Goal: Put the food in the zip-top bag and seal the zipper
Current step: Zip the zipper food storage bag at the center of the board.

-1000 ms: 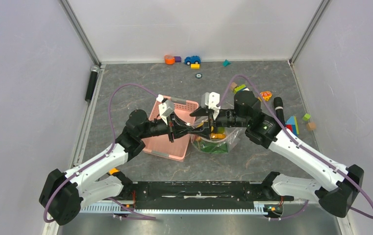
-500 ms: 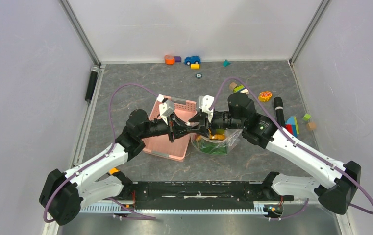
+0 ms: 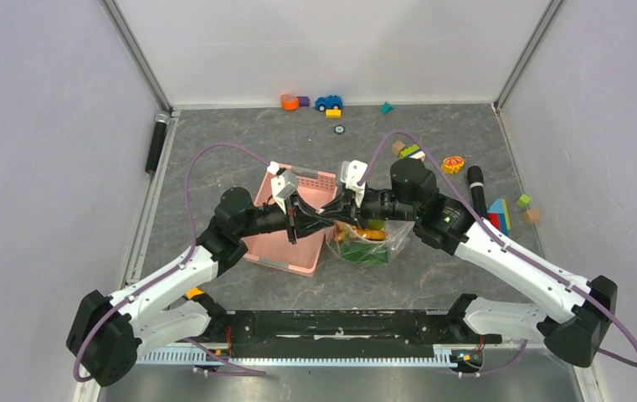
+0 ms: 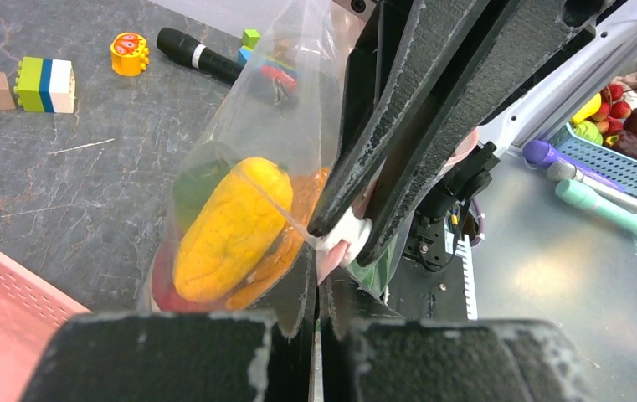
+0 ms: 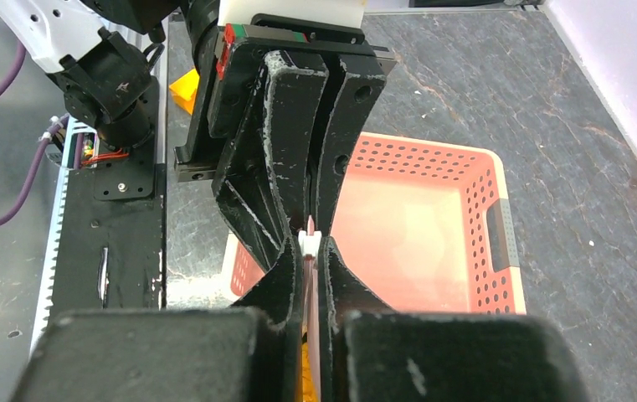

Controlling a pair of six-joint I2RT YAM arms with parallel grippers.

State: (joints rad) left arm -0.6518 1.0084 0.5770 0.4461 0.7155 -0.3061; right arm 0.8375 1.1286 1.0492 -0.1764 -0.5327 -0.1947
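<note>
The clear zip-top bag stands right of the pink basket, with food inside: a yellow mango, orange, green and red pieces. My two grippers meet tip to tip at the bag's top edge. My left gripper is shut on the pinkish zipper strip. My right gripper is shut on the zipper's small white slider tab, right in front of the left fingertips. The rest of the strip is hidden behind the fingers.
A pink slotted basket sits under the left arm. Building blocks, an orange toy and a black microphone lie right of the bag. A toy car and small pieces line the back wall; another microphone lies far left.
My right gripper slid left toward the left gripper and closed its jaws on the white slider. The left gripper kept still, holding the strip.
</note>
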